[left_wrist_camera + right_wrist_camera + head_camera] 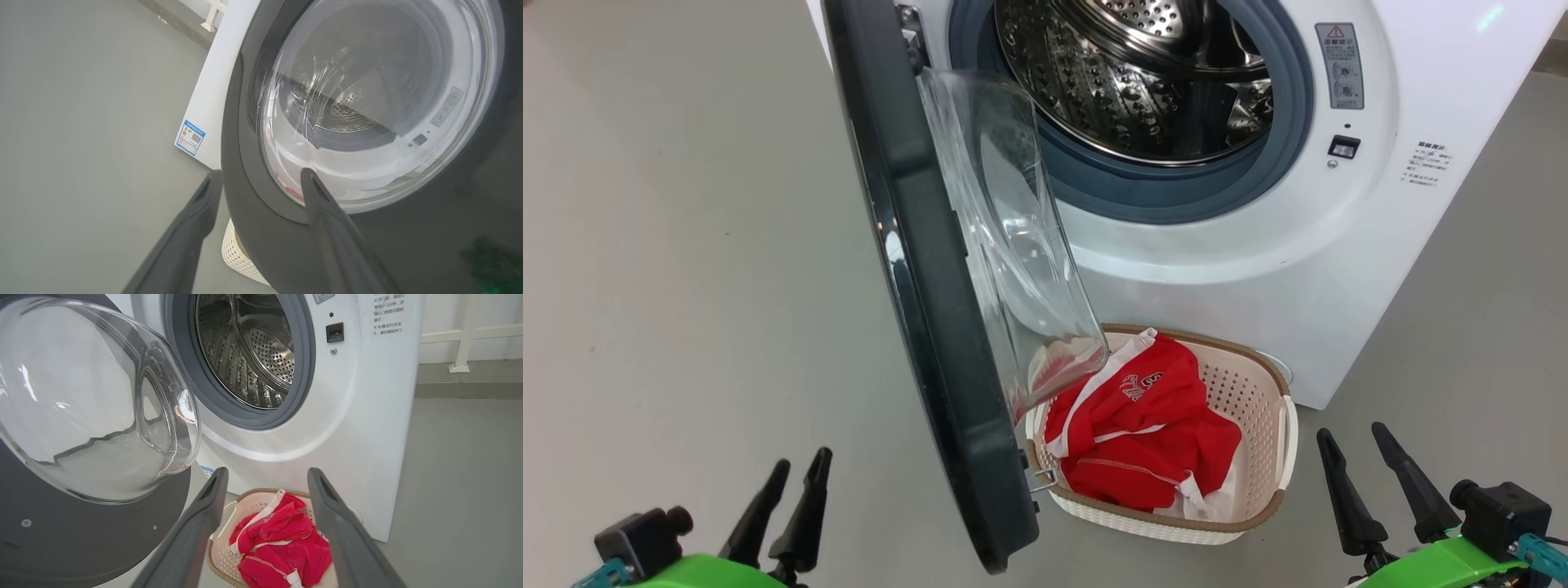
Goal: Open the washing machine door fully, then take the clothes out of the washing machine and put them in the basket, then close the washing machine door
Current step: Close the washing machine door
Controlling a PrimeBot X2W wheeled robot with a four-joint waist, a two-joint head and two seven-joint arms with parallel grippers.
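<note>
Washing machine (216,94) bears blue label (190,137); unreadable

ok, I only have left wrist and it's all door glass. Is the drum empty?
Observer: The part of the drum that the head view shows is bare steel, with no red fabric in it.
Operator: So where's the laundry?
Observer: The clothes lie bunched in the basket, which stands right in front of the washing machine.
Operator: Is the right arm carrying anything?
Observer: No. The right gripper is open and empty, low at the right and apart from the basket.
</note>
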